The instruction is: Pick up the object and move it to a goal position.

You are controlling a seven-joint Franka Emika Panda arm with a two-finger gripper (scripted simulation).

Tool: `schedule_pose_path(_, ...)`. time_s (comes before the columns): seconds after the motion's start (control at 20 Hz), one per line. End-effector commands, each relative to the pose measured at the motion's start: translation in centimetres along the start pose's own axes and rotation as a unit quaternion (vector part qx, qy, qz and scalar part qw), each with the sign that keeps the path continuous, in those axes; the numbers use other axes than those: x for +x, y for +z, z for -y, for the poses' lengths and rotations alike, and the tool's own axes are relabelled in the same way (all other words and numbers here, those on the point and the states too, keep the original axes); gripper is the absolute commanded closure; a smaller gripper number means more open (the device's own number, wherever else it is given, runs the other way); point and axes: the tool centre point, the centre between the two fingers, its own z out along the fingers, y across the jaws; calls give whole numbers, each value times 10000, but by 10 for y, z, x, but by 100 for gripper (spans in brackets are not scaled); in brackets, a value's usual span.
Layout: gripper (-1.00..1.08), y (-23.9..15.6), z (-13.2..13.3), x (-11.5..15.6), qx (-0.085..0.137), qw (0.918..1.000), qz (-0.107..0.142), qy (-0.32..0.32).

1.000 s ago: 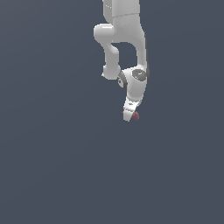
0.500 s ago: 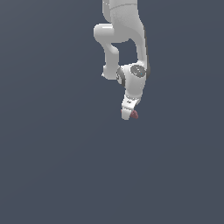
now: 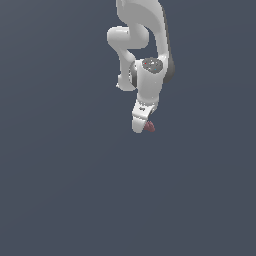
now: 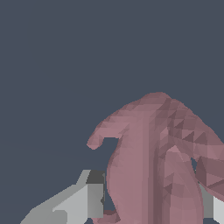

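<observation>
The object is a small dull red lumpy thing at the tip of the white robot hand, near the middle of the exterior view. My gripper points down and is shut on it. In the wrist view the object fills much of the picture, with a curved scaly shape between the grey fingers. The gripper holds it from both sides. The uniform grey floor gives no cue to how high the object is.
The white arm reaches down from the upper edge of the exterior view. Around it there is only a flat dark grey-blue floor, with no other objects or marker in view.
The hand with the red object in it has shifted slightly up and toward the exterior view's left. The grip is unchanged.
</observation>
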Motion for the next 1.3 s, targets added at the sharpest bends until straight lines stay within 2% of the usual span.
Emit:
schedule_pose_path(0.0,108,-23,-12,-5,5,10000,-7,-4)
schedule_pose_path(0.8,108,-170,-97,-38,3,10000,-7,-1)
schedule_pose_path(1.25,108,-227,-134,-49,-3,10000,3,6)
